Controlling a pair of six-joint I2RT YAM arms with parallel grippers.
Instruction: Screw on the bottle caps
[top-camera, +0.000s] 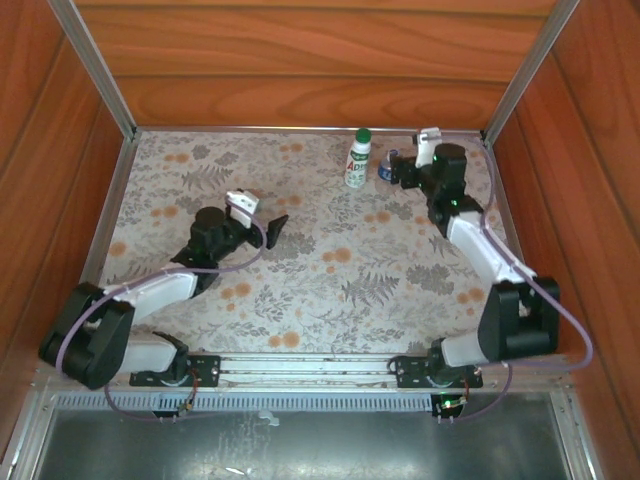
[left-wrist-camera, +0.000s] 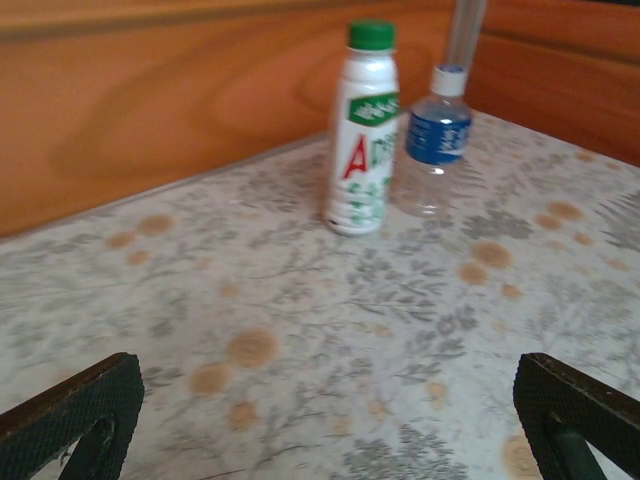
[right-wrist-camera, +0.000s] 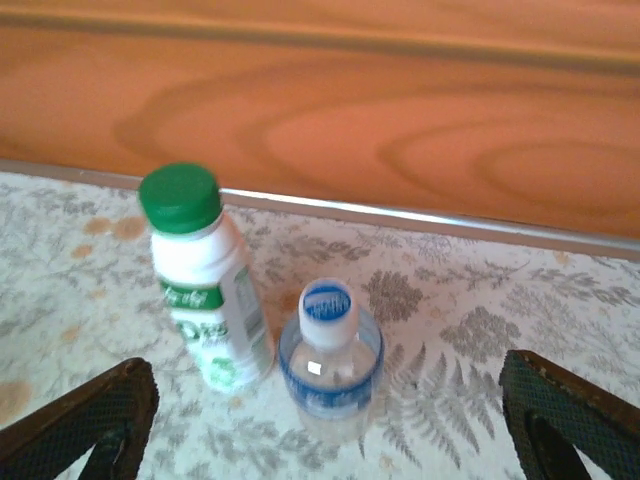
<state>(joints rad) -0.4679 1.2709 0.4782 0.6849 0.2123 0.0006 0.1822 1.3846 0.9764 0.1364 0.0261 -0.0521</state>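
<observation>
Floral tabletop (top-camera: 330, 285) bears white bottle (left-wrist-camera: 365, 140), clear bottle (right-wrist-camera: 330, 365) upright; left fingers (top-camera: 256, 210), right fingers (top-camera: 426, 150) gape empty.

Small print on the white bottle (left-wrist-camera: 362, 150) is blurred, unreadable.

The white labelled bottle (right-wrist-camera: 215, 300) stands upright with its green cap (right-wrist-camera: 180, 197) on. Just right of it stands the short clear bottle (right-wrist-camera: 330, 390), blue-labelled and wearing its small white cap (right-wrist-camera: 328, 305).
</observation>
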